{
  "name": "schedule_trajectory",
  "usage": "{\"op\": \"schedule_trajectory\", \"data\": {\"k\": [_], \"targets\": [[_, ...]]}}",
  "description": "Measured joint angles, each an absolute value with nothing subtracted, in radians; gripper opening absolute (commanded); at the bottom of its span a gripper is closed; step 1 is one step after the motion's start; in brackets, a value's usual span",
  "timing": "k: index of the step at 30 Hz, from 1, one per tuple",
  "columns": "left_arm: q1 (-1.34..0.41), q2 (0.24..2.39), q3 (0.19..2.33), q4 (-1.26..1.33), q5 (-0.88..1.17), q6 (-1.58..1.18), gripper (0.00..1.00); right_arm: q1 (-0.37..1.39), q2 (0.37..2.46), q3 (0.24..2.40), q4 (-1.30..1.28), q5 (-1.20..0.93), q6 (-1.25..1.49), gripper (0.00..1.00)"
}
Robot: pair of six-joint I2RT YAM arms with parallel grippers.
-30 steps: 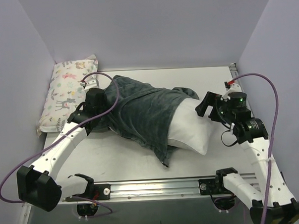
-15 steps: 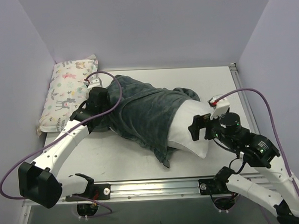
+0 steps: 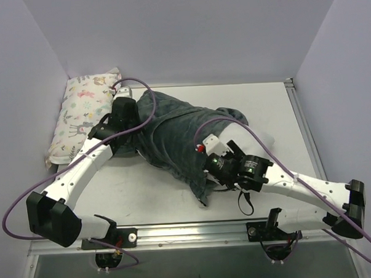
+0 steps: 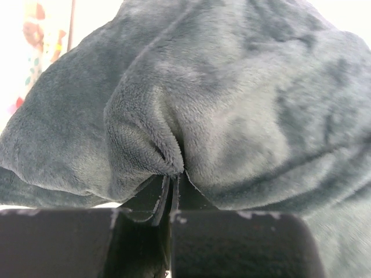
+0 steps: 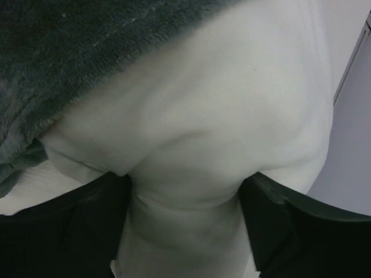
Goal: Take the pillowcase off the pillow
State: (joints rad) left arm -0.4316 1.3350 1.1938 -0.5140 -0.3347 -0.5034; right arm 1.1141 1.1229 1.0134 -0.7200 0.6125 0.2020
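the pillowcase [image 3: 173, 136] lies across the middle of the surface [image 3: 145, 196], grey plush side out, all bunched and wrinkled, running from the back left toward the centre. it covers most of the pillow [image 3: 262, 140], and only the pillow's plain white end pokes out on the right. in the right wrist view the pillowcase [image 5: 69, 46] edge crosses the top left corner and the pillow [image 5: 232, 104] bulges out below it.

the left jaws, on the left arm [image 3: 82, 171], are down on the left end of the pillowcase, right by the small animal-print pillow [image 3: 83, 116]. the left wrist view shows them pressed together with a pinched fold of the pillowcase [image 4: 232, 116] caught at the tips, so they've got a solid bite on it.

the right arm [image 3: 298, 186] stretches low across the front of the surface toward the middle. its wrist view shows a wad of white pillow squeezed between the two dark fingers [image 5: 64, 231]. the right jaws are only partway closed and the pillow fills the gap, so they're gripping the pillow itself, just beside the pillowcase edge.

the animal-print pillow sits along the left wall. can't tell if it's actually touching the pillowcase.
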Motion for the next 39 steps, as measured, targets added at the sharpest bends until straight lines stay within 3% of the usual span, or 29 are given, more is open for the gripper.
{"op": "schedule_trajectory", "data": {"k": [2, 5, 20, 23, 28, 31, 32, 35, 39], "targets": [[-0.432, 1.348, 1.228, -0.532, -0.319, -0.488, 0.00, 1.109, 1.178, 1.027, -0.728, 0.629, 0.189, 0.15], [-0.432, 1.359, 1.274, -0.545, -0.295, -0.467, 0.00, 1.066, 1.201, 1.087, -0.736, 0.616, 0.182, 0.00], [-0.447, 1.236, 1.570, -0.729, -0.278, -0.382, 0.00, 0.928, 1.021, 1.611, -0.833, 0.131, 0.210, 0.00], [-0.465, 1.273, 1.705, -0.762, -0.273, -0.377, 0.00, 0.748, 1.003, 1.608, -0.833, 0.015, 0.250, 0.00], [-0.494, 1.489, 1.893, -0.765, -0.254, -0.376, 0.02, 0.360, 1.097, 1.412, -0.735, -0.207, 0.331, 0.00], [-0.498, 1.692, 1.975, -0.774, -0.242, -0.377, 0.23, 0.244, 1.276, 1.294, -0.622, -0.279, 0.379, 0.00], [-0.498, 1.754, 1.980, -0.771, -0.237, -0.380, 0.39, 0.218, 1.349, 1.264, -0.567, -0.302, 0.399, 0.00], [-0.510, 1.906, 1.954, -0.732, -0.221, -0.385, 0.72, 0.154, 1.509, 1.210, -0.385, -0.318, 0.444, 0.00], [-0.530, 1.900, 1.886, -0.638, -0.181, -0.375, 0.84, 0.121, 1.566, 1.176, -0.342, -0.335, 0.472, 0.00]]}}
